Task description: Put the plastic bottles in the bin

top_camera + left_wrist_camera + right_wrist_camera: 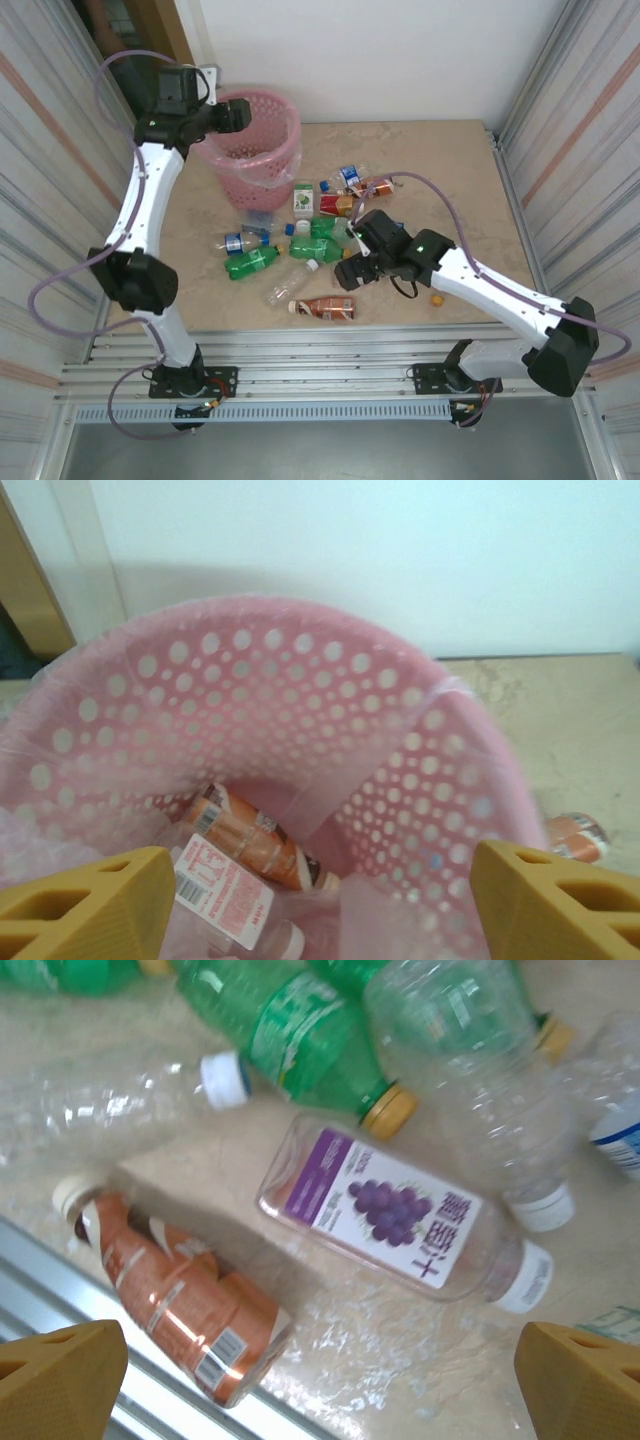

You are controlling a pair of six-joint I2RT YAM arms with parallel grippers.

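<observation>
When we went through the overhead view, we logged the bin (285, 160) at the far left of the worktop (450, 170), with the left tool (235, 115) poised over its mouth. Item: the plastic bottles (318, 247), a loose scatter lying flat across the middle of the worktop, just right of the bin. Item: the right tool (350, 265), low over the near right edge of that scatter.

Left wrist view. We noted the fingers (90, 905) spread wide with nothing between them, looking at a slant into the bin. Contents: an orange-brown bottle (250, 845) and a red-and-white labelled bottle (225, 892), lying at the bottom.

Right wrist view. We recorded the right tool at full spread, gripping nothing, above the worktop. Beneath it: a grape-label bottle (395, 1210), clear, squarish, white-capped, lying flat; beside it a crumpled copper-labelled bottle (170, 1290) close to the metal rail (40, 1260); beyond, a green bottle (300, 1030) with a yellow cap, among clear ones.

Handling, as we judged it: empty, light and thin-walled, liable to buckle under a squeeze and to skid on the smooth worktop. The grape-label bottle looked the best pick. We would take it across the narrow width of its labelled body, mid-length, where the flat sides give purchase. Caps and necks seemed too small and round to hold securely.
</observation>
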